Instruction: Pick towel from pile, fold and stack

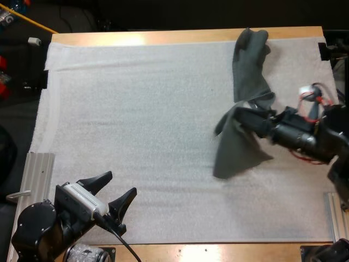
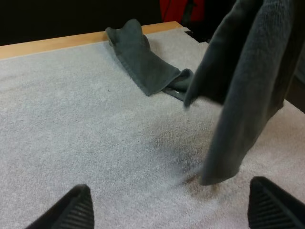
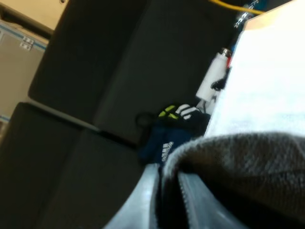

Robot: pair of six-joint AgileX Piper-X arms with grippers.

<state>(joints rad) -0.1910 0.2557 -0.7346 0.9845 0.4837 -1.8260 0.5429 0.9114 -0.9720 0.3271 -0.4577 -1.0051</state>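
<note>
Your right gripper point(image 1: 252, 121) has its fingers pinching a towel from both sides, and the wrist view there shows the grey cloth bunched right up against them. This held towel point(image 1: 237, 153) hangs off the grip in a long drape, with its lower corner at or just over the mat point(image 1: 147, 109) (I cannot tell which). It sits to the right of the mat's middle. Just beyond it, at the mat's far right beside the table point(image 1: 163, 37) edge, the far towel point(image 1: 248, 60) lies crumpled. Its near end comes close under the held one, and whether the two touch is unclear. Your left gripper point(image 1: 119, 184) waits at the near left with its fingers spread wide, clear of any cloth and well apart from both towels. By my reading the pick is done and the rest is ahead of you. The held towel is not yet laid flat, nothing is folded, and no stack has been started. You then have the far towel to do after that. The count is two towels, one lifted and one lying, and two grippers, one loaded and one free.
</note>
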